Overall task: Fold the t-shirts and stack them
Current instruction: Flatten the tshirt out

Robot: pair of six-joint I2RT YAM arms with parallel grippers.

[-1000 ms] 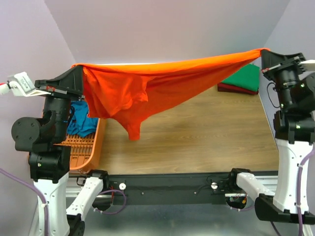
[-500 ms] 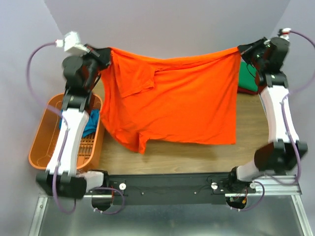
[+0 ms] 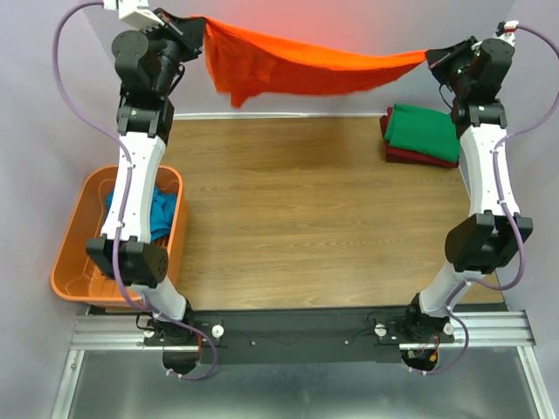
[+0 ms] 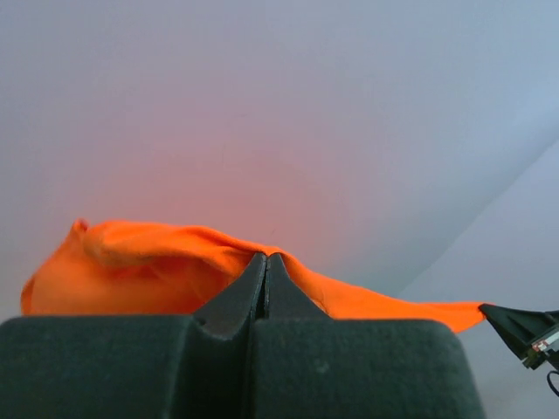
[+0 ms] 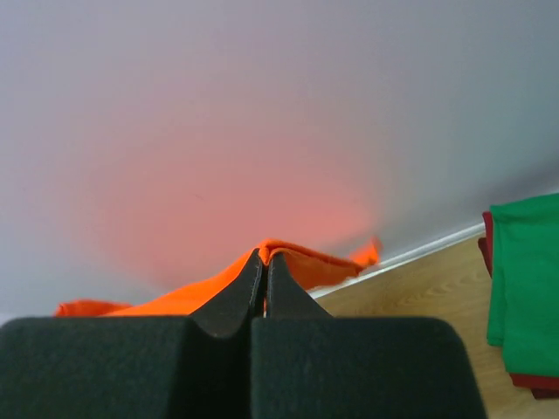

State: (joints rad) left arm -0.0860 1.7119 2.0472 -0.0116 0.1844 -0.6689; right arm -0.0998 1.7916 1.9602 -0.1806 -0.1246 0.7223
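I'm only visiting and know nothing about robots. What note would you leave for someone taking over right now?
Hands: left hand shut on one end of the orange t-shirt, right hand shut on the other; it hangs stretched between them above the far edge of the table.
Done: green t-shirt folded on the dark red t-shirt, far right.
Waiting: teal-blue t-shirt in the basket.
To do: fold and stack orange, then teal-blue.

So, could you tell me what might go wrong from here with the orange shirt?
The left claw and right claw pinch only edges of the orange shirt; it may slip. It hangs bunched near the left claw and may land creased, or drape over the green shirt.
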